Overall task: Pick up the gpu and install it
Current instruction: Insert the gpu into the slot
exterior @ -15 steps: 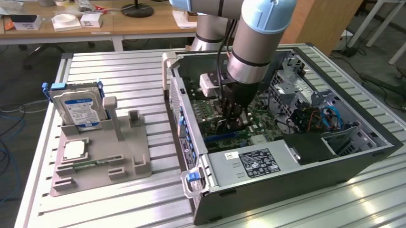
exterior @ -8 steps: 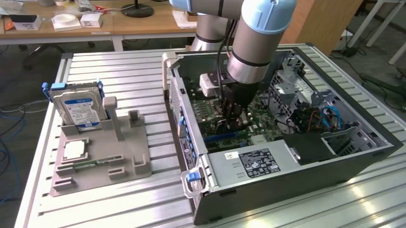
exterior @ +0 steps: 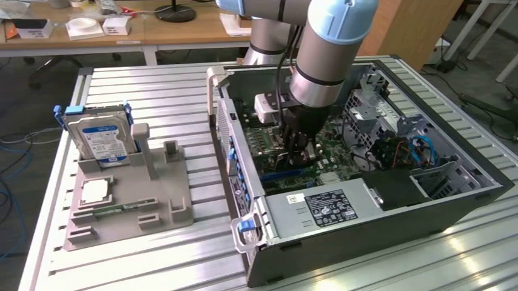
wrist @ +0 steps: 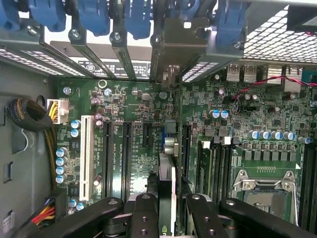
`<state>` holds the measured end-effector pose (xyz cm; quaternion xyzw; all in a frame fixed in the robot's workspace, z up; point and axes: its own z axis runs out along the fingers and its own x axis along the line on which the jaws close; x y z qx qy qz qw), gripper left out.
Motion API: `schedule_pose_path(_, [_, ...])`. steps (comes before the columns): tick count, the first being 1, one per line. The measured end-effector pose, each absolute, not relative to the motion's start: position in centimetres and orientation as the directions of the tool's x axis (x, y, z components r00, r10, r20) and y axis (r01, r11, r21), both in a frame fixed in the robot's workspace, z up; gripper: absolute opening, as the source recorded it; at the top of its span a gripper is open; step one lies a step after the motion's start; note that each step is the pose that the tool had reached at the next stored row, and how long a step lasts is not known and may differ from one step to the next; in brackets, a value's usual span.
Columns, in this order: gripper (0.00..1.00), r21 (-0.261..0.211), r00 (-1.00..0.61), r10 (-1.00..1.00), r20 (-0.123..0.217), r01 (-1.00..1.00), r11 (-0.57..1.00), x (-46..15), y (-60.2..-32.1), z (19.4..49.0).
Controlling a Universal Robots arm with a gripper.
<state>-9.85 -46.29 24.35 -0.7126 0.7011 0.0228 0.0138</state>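
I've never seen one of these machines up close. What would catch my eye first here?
Probably the robot arm plunging into the open computer case, its hand low over the green motherboard. In the wrist view, the hand grips a thin black card, the gpu, edge-on above the board's slots. On the exterior view's left, a silver hard drive stands upright in a grey holder.

A ribbed aluminium table [exterior: 162,91] made of long slats carries the scene. On it, at the lower left of the exterior view, lies a grey holder tray [exterior: 130,209] with a silver hard drive [exterior: 99,140] standing upright in one of its slots. To the right, an open black computer case [exterior: 364,176] lies on its side directly on the slats, just beside the tray.
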Motion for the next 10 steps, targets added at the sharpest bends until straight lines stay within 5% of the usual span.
schedule_pose_path(10, [0.27,0.012,-0.009,-0.999,-0.052,-1.0,0.009,-9.84,-46.34,24.34])
